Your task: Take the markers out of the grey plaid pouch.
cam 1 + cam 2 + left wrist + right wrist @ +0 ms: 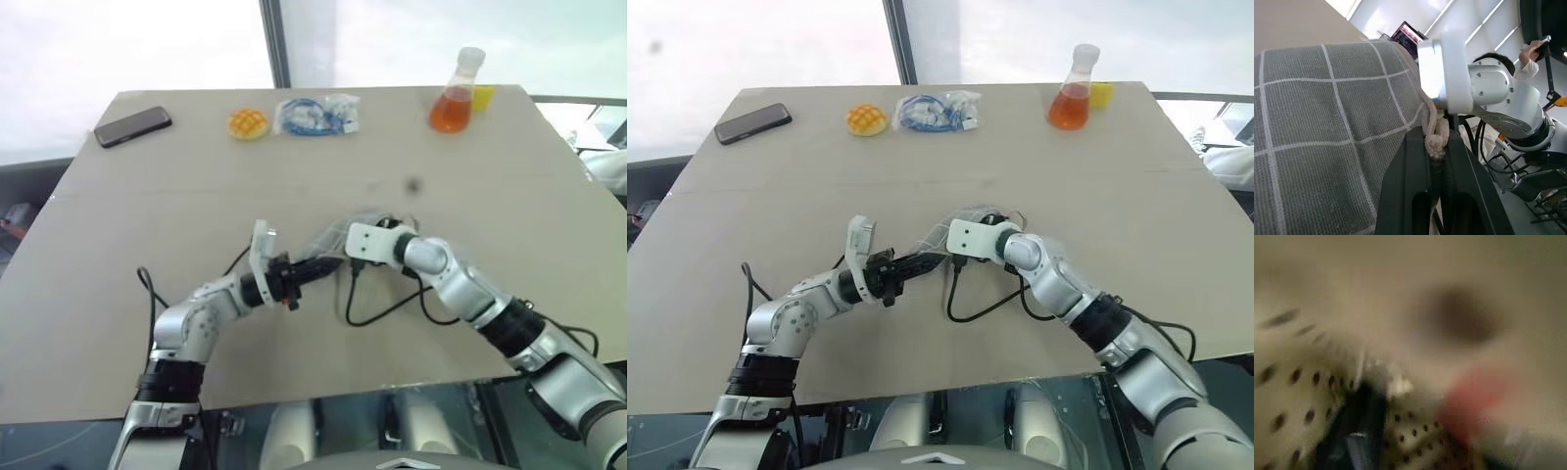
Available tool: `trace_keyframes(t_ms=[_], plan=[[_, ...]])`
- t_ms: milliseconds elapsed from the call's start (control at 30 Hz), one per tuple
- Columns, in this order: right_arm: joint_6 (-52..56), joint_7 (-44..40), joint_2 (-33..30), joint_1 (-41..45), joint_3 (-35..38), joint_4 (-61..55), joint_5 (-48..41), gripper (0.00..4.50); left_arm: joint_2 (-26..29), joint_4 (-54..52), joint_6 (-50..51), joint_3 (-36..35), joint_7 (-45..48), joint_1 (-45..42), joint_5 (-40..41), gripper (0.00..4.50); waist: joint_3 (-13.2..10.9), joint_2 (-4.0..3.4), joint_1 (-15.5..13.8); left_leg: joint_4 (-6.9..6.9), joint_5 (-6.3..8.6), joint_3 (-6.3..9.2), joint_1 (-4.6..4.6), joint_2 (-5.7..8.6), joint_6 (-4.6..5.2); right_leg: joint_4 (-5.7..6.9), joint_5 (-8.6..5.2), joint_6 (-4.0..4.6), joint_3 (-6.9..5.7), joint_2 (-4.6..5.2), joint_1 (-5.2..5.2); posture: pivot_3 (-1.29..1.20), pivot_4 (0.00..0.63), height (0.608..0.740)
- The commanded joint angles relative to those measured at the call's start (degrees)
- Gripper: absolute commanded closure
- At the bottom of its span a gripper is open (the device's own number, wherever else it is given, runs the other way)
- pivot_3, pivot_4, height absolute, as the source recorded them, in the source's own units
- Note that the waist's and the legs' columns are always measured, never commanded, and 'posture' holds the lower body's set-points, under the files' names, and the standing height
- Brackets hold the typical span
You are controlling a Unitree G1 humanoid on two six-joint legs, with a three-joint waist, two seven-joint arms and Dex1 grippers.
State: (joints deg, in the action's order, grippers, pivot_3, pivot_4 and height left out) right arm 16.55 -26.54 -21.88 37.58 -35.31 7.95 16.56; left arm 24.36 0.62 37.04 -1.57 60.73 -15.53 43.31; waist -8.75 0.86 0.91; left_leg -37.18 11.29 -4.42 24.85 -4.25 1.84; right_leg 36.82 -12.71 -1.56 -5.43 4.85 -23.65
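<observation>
Left gripper (1437,147), fingers pressed together, is clamping the cream braided edge of the pouch (1327,137) and holding it just above the table (118,294) at mid-table. The pouch's grey woven fabric is showing thin white grid lines; in the eye views it is largely hidden between the two grippers. Right gripper (942,235) is pointing into the pouch mouth, its fingertips buried, so whether they are apart or together cannot be told. Its wrist view is blurring into a dotted cream lining and a red patch (1474,401), possibly a marker. Both forearms are angling inward, meeting over the pouch. A flask (455,98), cable bag (313,115), bun (248,123) and phone (132,126) are lying along the far edge.
</observation>
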Motion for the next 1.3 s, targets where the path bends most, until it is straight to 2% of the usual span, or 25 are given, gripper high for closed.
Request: trace_keyframes(t_ms=[33,67,100,333,467,700,867,967,1067,1167,1300], plan=[[-2.03,0.78,0.57,-2.46,5.69,0.24,-1.86,3.73,-0.76,-3.87,-2.83,-0.63,0.56,-0.84,-0.02,4.5,0.0,0.0,-0.11,0.0,0.0,0.05,-0.01,-0.01,0.0,0.0,0.0,0.0,0.04,0.0,0.0,0.0,0.15,0.74],[-1.99,0.56,0.6,-3.1,6.93,-1.05,-2.3,4.03,-0.95,-3.5,-3.45,-0.89,0.18,-0.96,-0.45,4.5,0.0,0.01,-0.16,0.0,0.0,0.06,-0.01,0.0,0.0,0.0,0.0,0.0,0.07,0.02,0.0,0.0,0.15,0.74],[-1.66,0.31,0.31,-3.89,8.11,-2.89,-2.51,4.13,-1.14,-2.92,-4.1,-1.26,-0.26,-1.14,-0.8,4.5,0.0,0.0,-0.18,0.0,0.0,0.05,-0.01,0.01,0.0,0.0,0.0,0.0,0.08,0.03,0.0,0.0,0.15,0.74],[6.24,-4.44,-1.55,-9.96,15.45,-19.35,-6.56,4.13,-1.61,1.55,-6.05,-4.02,-1.49,-2.66,-0.98,4.5,-0.02,-0.02,-0.32,0.12,0.01,-0.02,0.02,0.03,0.0,-0.02,0.0,0.0,0.15,0.04,-0.05,0.0,0.15,0.74],[19.35,-9.32,-1.43,-12.25,20.23,-30.67,-14.31,4.13,-0.9,3.66,-5.45,-4.64,-0.09,-3.59,-0.73,4.5,-0.05,-0.01,-0.33,0.16,0.01,-0.01,0.03,0.03,0.01,-0.04,0.0,0.0,0.14,0.04,-0.07,0.0,0.15,0.74],[30.13,-11.58,-1.87,-13.25,24.28,-38.49,-22.0,4.13,-0.19,6.27,-6.49,-4.34,1.72,-5.16,-2.11,4.5,-0.06,-0.01,-0.34,0.18,0.01,0.01,0.03,0.02,0.0,-0.07,-0.01,0.01,0.12,0.06,-0.07,0.0,0.15,0.74],[36.73,-12.84,-2.69,-14.16,29.72,-44.38,-29.98,4.13,-0.3,8.71,-9.98,-4.03,1.93,-6.67,-4.85,4.5,-0.08,0.0,-0.61,0.26,0.01,0.02,0.07,0.04,0.01,-0.16,-0.01,0.01,0.11,0.07,-0.09,0.0,0.15,0.74],[39.85,-13.32,-1.02,-14.11,34.33,-46.66,-36.52,4.13,-0.24,9.31,-14.94,-2.59,2.55,-6.67,-8.51,4.5,-0.08,-0.01,-0.64,0.32,0.01,0.01,0.09,0.05,0.01,-0.18,-0.01,0.01,0.11,0.07,-0.11,0.0,0.15,0.74],[39.85,-13.86,-5.18,-14.1,31.34,-46.65,-36.09,4.13,-1.19,8.48,-16.35,-2.63,2.33,-6.96,-8.93,4.5,-0.09,0.0,-0.64,0.37,0.01,0.03,0.07,0.04,0.01,-0.21,0.0,0.01,0.08,0.06,-0.11,0.0,0.15,0.74],[35.81,-13.45,-10.63,-13.56,23.77,-43.79,-30.63,4.13,-1.68,6.0,-14.62,-2.95,2.49,-7.05,-7.01,4.5,-0.09,0.01,-0.62,0.38,0.01,-0.01,0.07,0.05,0.01,-0.25,-0.01,0.02,0.09,0.11,-0.12,0.0,0.15,0.74],[31.66,-11.28,-10.57,-10.96,18.83,-37.66,-26.69,4.13,-1.38,4.03,-13.58,-2.79,3.31,-6.61,-6.21,4.5,-0.12,0.03,-0.39,0.38,0.01,-0.01,0.08,0.05,0.01,-0.27,-0.01,0.01,0.09,0.12,-0.15,0.0,0.15,0.74]])
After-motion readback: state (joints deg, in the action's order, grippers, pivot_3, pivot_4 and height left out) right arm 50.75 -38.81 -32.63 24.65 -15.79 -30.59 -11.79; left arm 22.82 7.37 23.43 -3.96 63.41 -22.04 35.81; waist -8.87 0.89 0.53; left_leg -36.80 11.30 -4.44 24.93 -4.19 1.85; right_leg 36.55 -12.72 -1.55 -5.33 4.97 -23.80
